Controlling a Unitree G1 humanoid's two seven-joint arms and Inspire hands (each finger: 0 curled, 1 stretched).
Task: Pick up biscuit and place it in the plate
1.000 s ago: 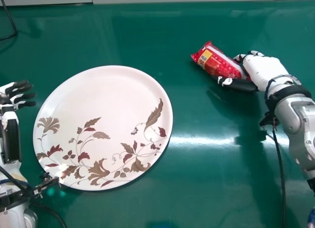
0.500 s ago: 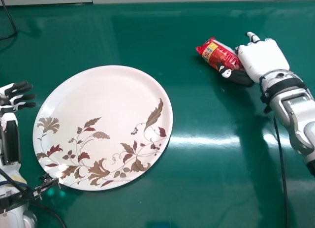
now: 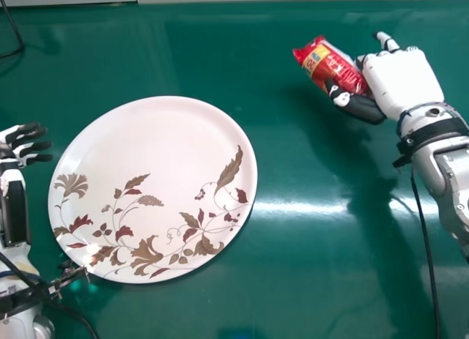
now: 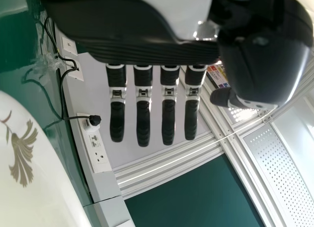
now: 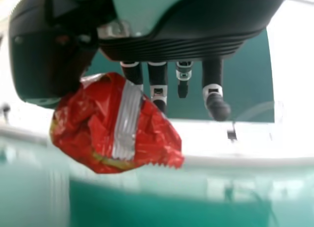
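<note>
One biscuit [image 3: 338, 66] I grip between thumb and fingers of right hand [image 3: 403, 81], well apart from plate [image 3: 150, 145], to its right. Left hand [image 3: 16, 150] open, near plate's left side.

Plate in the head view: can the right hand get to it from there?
Likely yes: the right hand, holding the biscuit packet, is right of the plate, and I see nothing standing between them.
</note>
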